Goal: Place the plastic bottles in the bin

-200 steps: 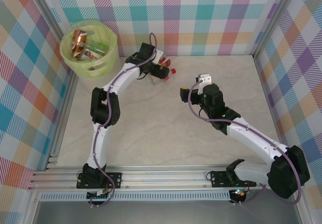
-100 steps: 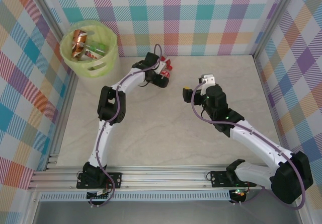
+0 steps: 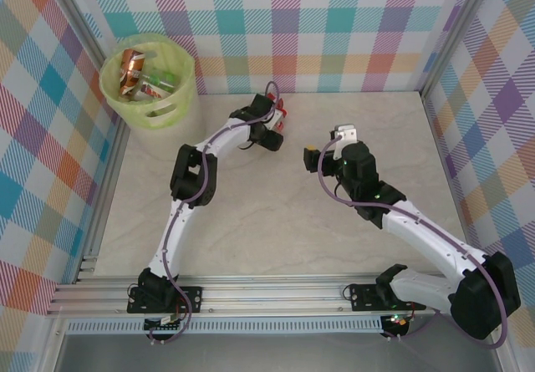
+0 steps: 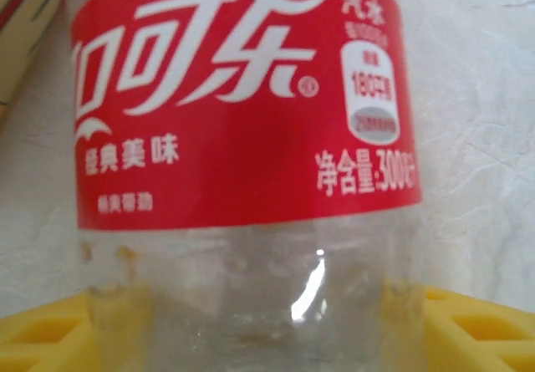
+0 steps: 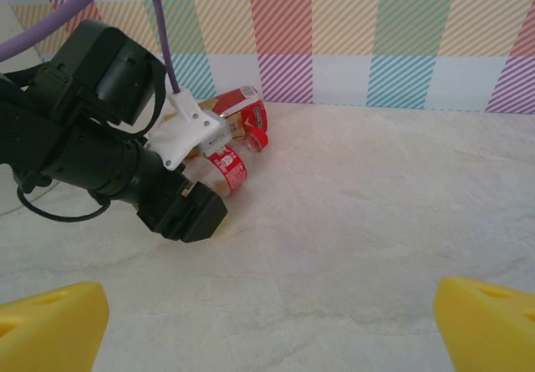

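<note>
Far back on the surface (image 3: 251, 238), the red-labelled bottle (image 4: 242, 121) is straddled by the left claw (image 4: 255, 343), its long axis running to 12 o'clock; whether the fingers (image 4: 481, 330) clamp it cannot be told.

The plastic bottle (image 4: 242, 288) carries a red label (image 4: 209, 180) with the Chinese Coca-Cola script in white; beneath it, 经典美味; top right, 汽水; a white-and-grey oval reads 180; lower right, 净含量:300; the smaller print is too blurred to read.
</note>
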Robot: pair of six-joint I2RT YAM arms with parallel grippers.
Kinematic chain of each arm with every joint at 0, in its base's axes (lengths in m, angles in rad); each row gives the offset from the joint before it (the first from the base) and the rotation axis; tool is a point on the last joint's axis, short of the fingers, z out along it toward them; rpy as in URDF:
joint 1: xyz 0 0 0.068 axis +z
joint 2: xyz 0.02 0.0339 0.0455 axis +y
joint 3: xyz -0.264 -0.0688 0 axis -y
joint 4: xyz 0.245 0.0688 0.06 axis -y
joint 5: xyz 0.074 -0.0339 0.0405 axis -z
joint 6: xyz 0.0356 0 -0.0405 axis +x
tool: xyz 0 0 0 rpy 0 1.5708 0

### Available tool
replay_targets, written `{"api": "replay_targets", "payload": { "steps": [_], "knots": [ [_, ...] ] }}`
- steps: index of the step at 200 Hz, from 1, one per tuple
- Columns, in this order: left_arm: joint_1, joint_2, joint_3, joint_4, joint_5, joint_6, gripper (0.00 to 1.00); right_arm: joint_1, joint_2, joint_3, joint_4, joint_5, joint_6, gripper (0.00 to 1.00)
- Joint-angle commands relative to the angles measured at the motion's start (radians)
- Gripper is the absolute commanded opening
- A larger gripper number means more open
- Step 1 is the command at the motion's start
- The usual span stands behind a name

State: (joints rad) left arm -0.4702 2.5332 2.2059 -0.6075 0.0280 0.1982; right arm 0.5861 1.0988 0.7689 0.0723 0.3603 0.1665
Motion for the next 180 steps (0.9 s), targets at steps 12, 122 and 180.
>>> {"api": "replay_targets", "payload": {
  "steps": [12, 122, 180],
  "knots": [
    [-0.014, -0.009, 0.041, -0.034, 0.009, -0.067, 0.65, 0.003, -0.046, -0.019, -0.019, -0.09, 0.009, 1.0],
    [-0.015, -0.311, -0.234, 0.139, 0.104, -0.14, 0.5, 0.004, -0.169, -0.112, 0.087, -0.098, -0.076, 1.0],
    [-0.01, -0.615, -0.26, 0.095, 0.017, -0.158, 0.47, 0.004, -0.148, -0.113, 0.15, -0.104, -0.079, 1.0]
  ]
}}
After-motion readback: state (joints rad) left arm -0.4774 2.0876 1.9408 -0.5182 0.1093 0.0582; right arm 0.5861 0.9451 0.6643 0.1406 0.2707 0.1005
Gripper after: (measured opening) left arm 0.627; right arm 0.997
